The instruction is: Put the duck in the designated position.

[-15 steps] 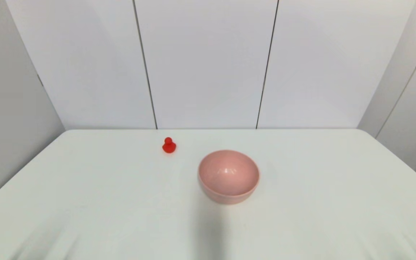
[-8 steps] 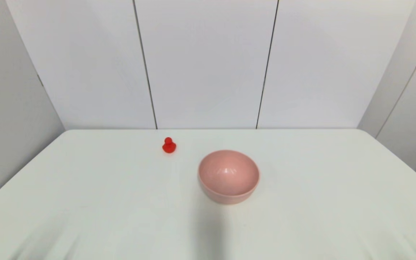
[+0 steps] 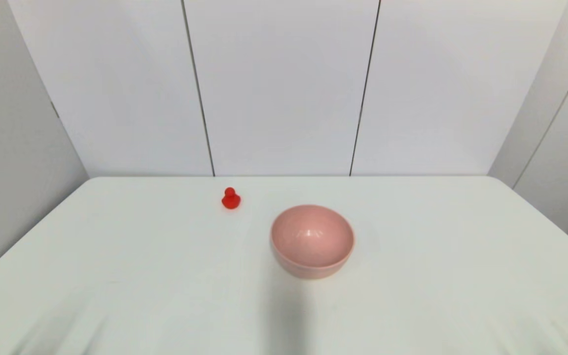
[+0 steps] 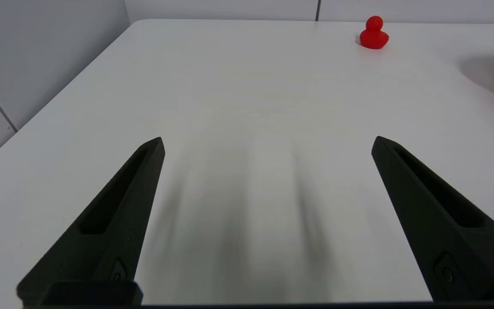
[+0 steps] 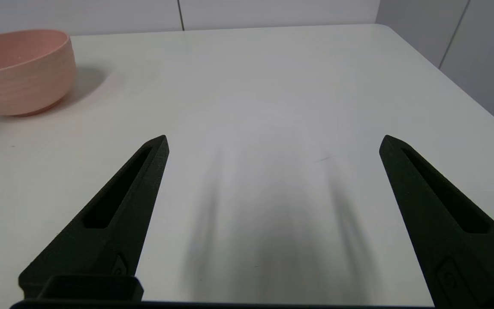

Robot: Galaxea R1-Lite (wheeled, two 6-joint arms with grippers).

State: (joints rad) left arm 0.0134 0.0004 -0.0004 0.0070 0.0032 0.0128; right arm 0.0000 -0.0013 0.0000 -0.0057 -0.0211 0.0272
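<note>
Nearest the robot, both arms sit low at the near edge of the smooth white desk (image 3: 437,276), out of the head view. The left pincer (image 4: 267,143) hangs released over bare desk, its two black fingers (image 4: 114,214) spread wide and holding nothing. The right pincer (image 5: 274,141) is the same, fingers (image 5: 440,210) wide apart over the desk's right part, with only their soft shadows beneath.

Farther out, near the desk's middle, stands one matte pale-pink round bowl (image 3: 312,241), upright and with nothing in it (a dim shadow stretches from it toward the robot).

Beyond it, to the bowl's left and near the far edge, sits the one tiny glossy bright-red toy duck (image 3: 230,198), upright on the desk, apart from the bowl and well away from both pincers. Nothing lies between the left pincer and the duck (image 4: 374,33).

Behind the desk rise plain white wall panels (image 3: 284,84) split by thin dark seams. No writing or label is legible anywhere.
</note>
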